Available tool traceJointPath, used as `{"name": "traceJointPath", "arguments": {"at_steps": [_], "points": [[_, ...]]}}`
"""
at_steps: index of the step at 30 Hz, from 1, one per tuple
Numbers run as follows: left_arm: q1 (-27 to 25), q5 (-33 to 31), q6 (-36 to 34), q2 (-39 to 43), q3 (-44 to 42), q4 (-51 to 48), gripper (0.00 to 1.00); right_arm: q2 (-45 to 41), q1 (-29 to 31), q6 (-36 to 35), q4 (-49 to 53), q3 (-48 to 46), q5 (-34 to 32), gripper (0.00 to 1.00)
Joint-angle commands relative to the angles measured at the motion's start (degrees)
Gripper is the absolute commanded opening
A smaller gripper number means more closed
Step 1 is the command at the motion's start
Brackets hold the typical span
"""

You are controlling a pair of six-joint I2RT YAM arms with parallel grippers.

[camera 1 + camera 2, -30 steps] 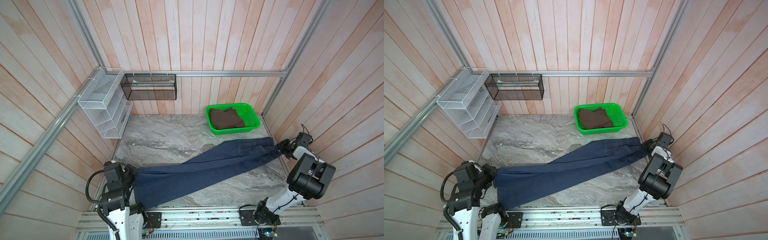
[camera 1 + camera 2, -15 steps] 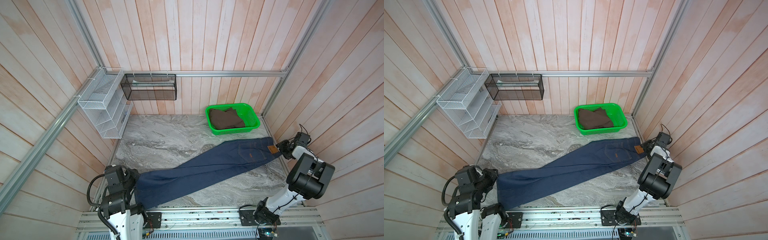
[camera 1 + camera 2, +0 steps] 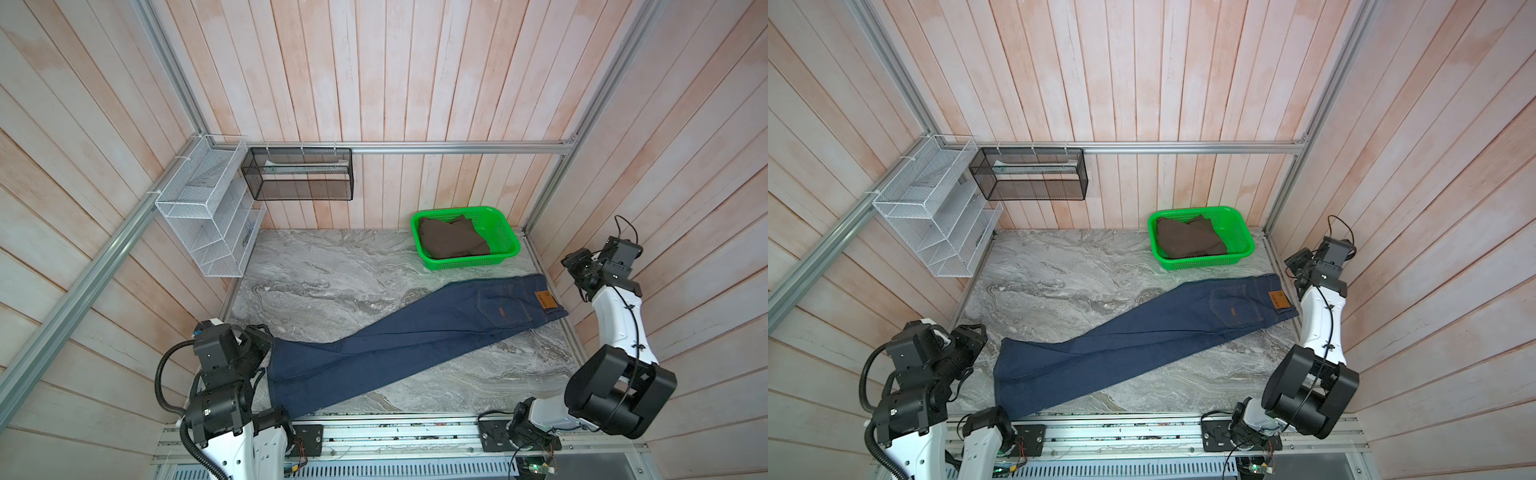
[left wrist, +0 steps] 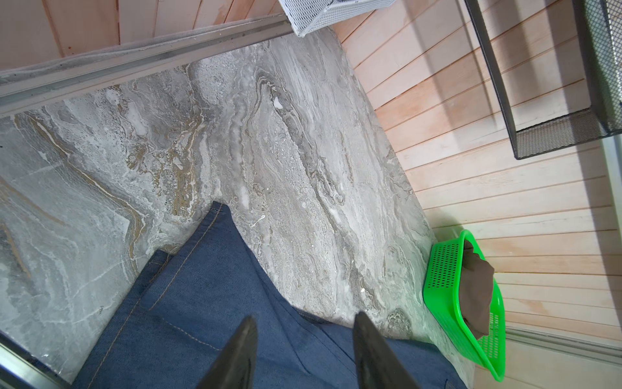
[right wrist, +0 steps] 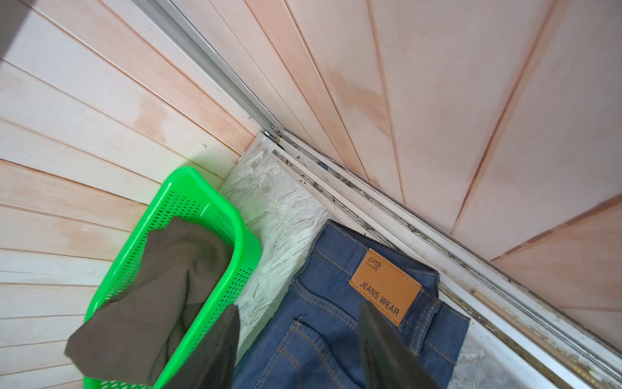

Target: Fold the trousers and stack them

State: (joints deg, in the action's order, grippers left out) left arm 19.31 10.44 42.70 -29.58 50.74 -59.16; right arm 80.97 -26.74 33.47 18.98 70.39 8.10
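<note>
**Marble desk (image 3: 332,266), trousers (image 3: 415,345) flat across it**

Grey marble desk boxed in by pale wood-plank walls, so there's not much slack at the sides. The trousers lie flat on a diagonal. The hems are at the near left edge, right by the left claw (image 4: 304,316), and the waistband with the tan patch (image 3: 545,300) is up against the right edge.

The left claw has its fingers apart over the leg fabric, nothing pinched. The right claw (image 5: 299,304) is apart too, above the waistband, gripping nothing.

A green basket (image 3: 469,262) with a brown garment (image 3: 451,241) in it sits in the far right corner, just beyond the waistband, not touching. The far left of the desk is bare marble. A white wire rack (image 3: 199,208) and a black mesh bin (image 3: 299,183) hang on the walls there.
</note>
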Motion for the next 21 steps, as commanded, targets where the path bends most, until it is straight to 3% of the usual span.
{"name": "traceJointPath", "arguments": {"at_steps": [1,8,13,17,21], "points": [[-0.15,2.39,-0.69,-1.0,1.16,-0.44,0.47,-0.31,4.06,3.95,4.95,-0.7,4.95,0.48],[-0.25,6.98,-0.33,-1.27,-1.37,2.29,0.46,0.25,20.37,6.93,4.22,-9.57,8.2,0.39],[-0.32,7.77,-0.42,-1.6,-5.05,3.2,0.48,1.21,29.64,9.21,1.83,-15.84,7.86,0.38],[-0.68,8.99,0.27,-2.3,-9.07,5.5,0.48,6.35,37.02,7.87,1.49,-15.91,5.58,0.37],[-1.64,9.25,0.63,-3.34,-11.08,7.11,0.48,13.03,40.18,5.99,2.1,-14.19,4.31,0.37]]}}
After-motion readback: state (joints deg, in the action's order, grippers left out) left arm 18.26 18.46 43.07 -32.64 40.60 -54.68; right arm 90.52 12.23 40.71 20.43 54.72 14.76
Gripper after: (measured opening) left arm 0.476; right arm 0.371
